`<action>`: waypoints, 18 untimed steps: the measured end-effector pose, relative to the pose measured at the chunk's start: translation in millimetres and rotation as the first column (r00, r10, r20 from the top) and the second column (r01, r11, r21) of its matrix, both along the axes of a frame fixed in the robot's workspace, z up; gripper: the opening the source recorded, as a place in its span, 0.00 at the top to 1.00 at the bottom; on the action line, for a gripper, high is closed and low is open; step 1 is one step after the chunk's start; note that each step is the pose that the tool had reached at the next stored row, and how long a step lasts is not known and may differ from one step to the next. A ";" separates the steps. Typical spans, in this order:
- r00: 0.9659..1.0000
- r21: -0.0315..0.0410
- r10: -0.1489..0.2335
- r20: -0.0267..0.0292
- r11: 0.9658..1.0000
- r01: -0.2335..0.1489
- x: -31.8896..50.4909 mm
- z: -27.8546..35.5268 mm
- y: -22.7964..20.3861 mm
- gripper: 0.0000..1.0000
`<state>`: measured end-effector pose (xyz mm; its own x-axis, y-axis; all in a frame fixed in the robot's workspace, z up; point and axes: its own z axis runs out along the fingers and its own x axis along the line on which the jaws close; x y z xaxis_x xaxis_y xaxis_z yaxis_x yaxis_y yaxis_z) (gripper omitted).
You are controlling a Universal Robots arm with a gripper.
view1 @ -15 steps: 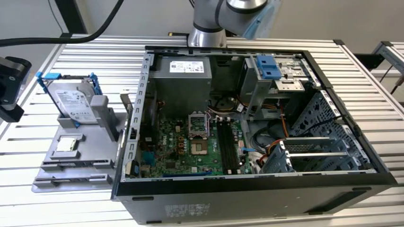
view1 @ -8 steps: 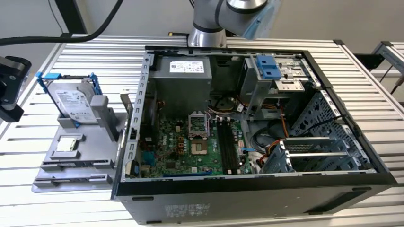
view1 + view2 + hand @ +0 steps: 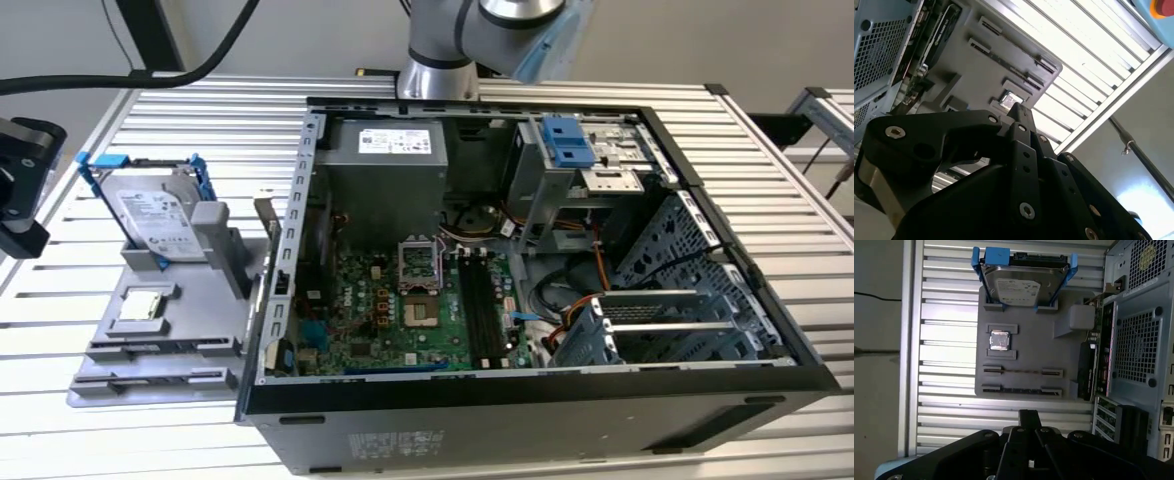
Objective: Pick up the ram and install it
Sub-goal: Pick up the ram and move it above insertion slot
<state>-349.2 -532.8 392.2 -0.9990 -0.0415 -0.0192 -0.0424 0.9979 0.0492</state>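
At the exterior view's left, a grey plastic holder (image 3: 194, 320) lies flat on the table (image 3: 107, 440). At its far end a silver hard drive (image 3: 158, 222) leans in blue brackets (image 3: 88, 175). A small square processor chip (image 3: 144, 305), metallic, sits in the middle of the holder.

In the first wrist view I can make out the ram (image 3: 1021, 371) as a thin brownish edge. It stands in the holder's long slot just beside the chip, between two end clips, and its flat faces are hidden.

The gripper (image 3: 1027, 419) hangs clear of the holder, near its slotted end. It is made of matte black links with round screws. Its two fingers are clenched together into one narrow tip, as the second wrist view also shows.

Further right, the open computer case (image 3: 534, 425) of dark sheet metal lies on its side. Inside are a green motherboard (image 3: 360, 300) with long black slots (image 3: 481, 305), a grey boxy power supply (image 3: 387, 165) and a perforated steel cage (image 3: 694, 260). The smooth silver-grey arm (image 3: 441, 40) stands behind the case.

The table is made of pale ribbed aluminium slats that shine in the light. Beyond its edge the room is plain grey.
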 end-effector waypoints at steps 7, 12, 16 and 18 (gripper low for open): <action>1.000 0.000 0.003 0.000 1.000 -0.003 0.0 -0.1 0.0 1.00; 1.000 0.000 0.011 0.000 1.000 -0.011 -0.1 0.1 0.0 1.00; 0.997 0.000 0.076 0.000 0.997 -0.076 -0.4 0.0 0.0 1.00; 0.994 -0.001 0.113 0.000 0.994 -0.113 -0.4 -0.1 0.0 1.00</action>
